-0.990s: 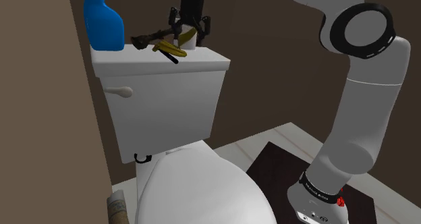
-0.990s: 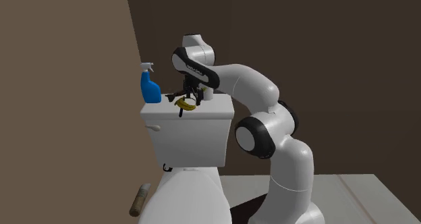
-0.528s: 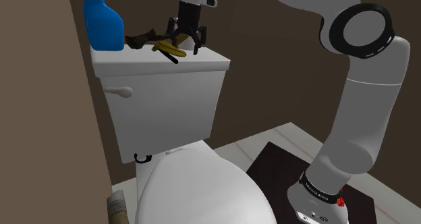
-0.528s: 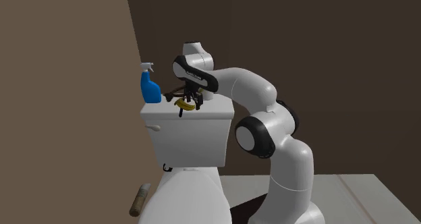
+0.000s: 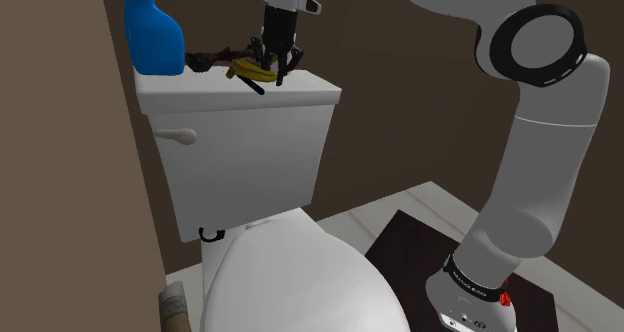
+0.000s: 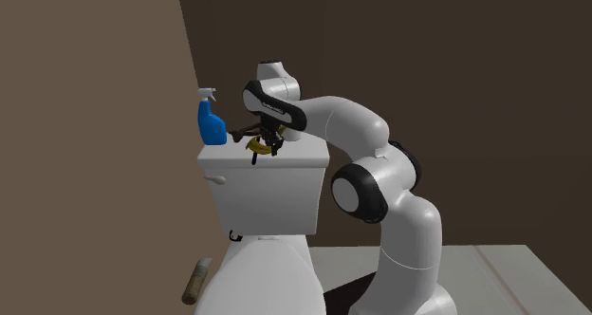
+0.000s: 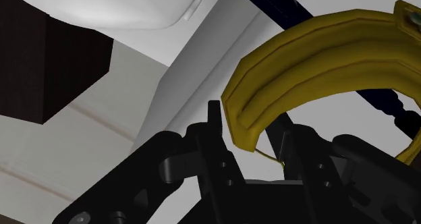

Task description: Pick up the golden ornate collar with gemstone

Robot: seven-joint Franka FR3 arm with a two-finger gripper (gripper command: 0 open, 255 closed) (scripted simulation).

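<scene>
While the white arm reaches over a toilet tank in the shoulder view, its black gripper points down at the tank lid, its tips at a golden collar lying on the lid beside a dark, tangled object. A blue spray bottle stands at the lid's end toward this view's left.

Seen from the second exterior view, the gripper sits low over the golden collar near the middle of the tank, the spray bottle well apart from both.

Up close in the wrist view, the gripper is drawn in on the golden collar: both fingers press one end of the curved, ridged band between them.
</scene>
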